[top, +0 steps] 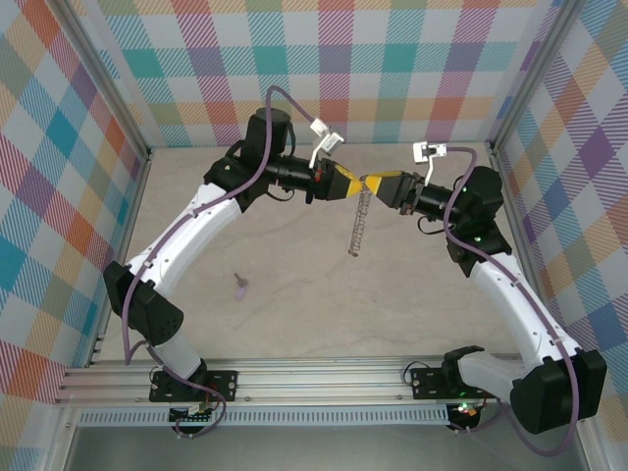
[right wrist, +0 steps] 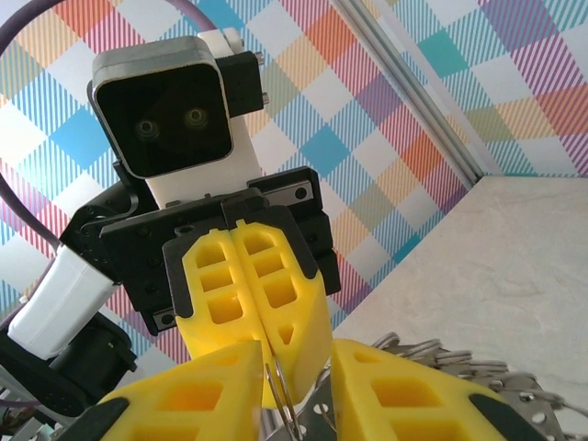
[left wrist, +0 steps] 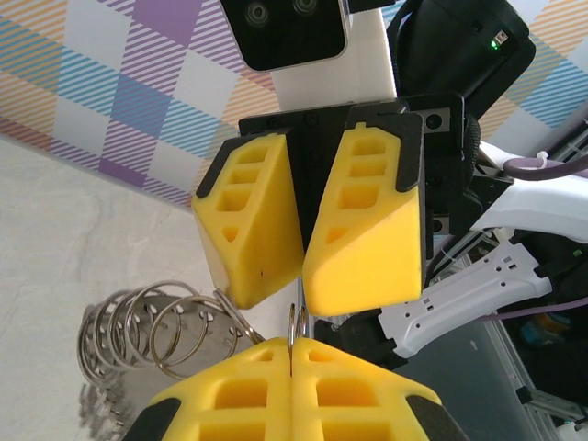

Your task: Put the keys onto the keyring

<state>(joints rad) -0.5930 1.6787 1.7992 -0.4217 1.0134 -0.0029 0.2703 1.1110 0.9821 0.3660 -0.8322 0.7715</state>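
The left hand (left wrist: pixel 292 360), blocky yellow pads (left wrist: pixel 367 395) pressed flat together, pinches a thin wire loop of the keyring (top: pixel 359 221), a dangling string of silver rings, while the right hand (right wrist: pixel 296 372) faces it, parted around that loop, and the lilac-headed key (top: pixel 240 286) lies well apart on the pale, veined surface (top: pixel 294 314).

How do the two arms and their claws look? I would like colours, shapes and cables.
The left arm and right arm have white curved links and black joints, with a purple cable along each. The left claw and right claw each have two yellow wedge-shaped fingers with rectangular hollows and black trim. A white camera housing sits on each wrist.
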